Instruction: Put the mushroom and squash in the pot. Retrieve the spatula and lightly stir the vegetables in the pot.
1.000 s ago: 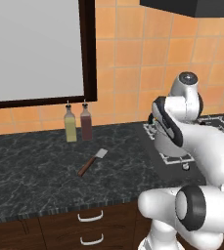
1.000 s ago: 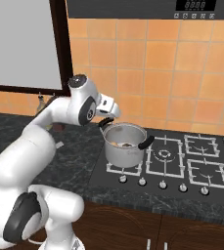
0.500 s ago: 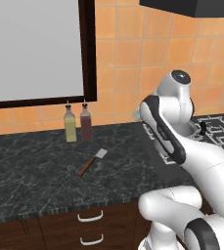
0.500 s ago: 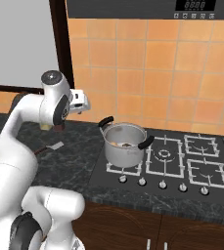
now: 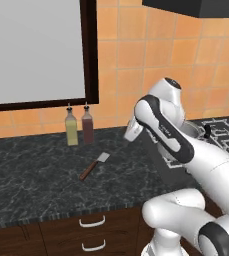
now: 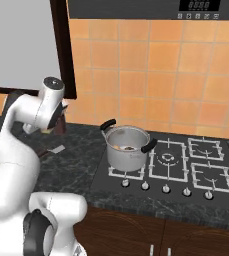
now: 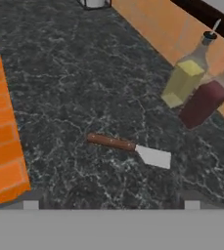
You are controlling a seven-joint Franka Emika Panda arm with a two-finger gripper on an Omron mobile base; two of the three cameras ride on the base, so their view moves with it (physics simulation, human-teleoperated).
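The spatula [image 7: 128, 149] lies flat on the dark counter, its reddish-brown handle to the left and silver blade to the right in the hand view. My gripper [image 7: 111, 204] hovers above it, open, with the fingertips [image 7: 31, 205] wide apart and nothing between them. The spatula [image 5: 93, 166] also lies left of my hand [image 5: 132, 131]. On the stove's front left burner stands the steel pot [image 6: 127, 148]. Inside it sit a pale tan squash [image 6: 118, 147] and a small dark mushroom [image 6: 131, 148].
A yellow bottle [image 7: 184, 80] and a dark red bottle [image 7: 204, 100] stand against the tiled wall just beyond the spatula. The same bottles [image 5: 79, 126] sit under a dark window frame. The hob [image 6: 186, 167] extends right of the pot. Drawers [image 5: 92, 221] run below the counter's front edge.
The arm has swung left, away from the pot, and the hand now hangs over the counter above the spatula. The jaws stayed open.
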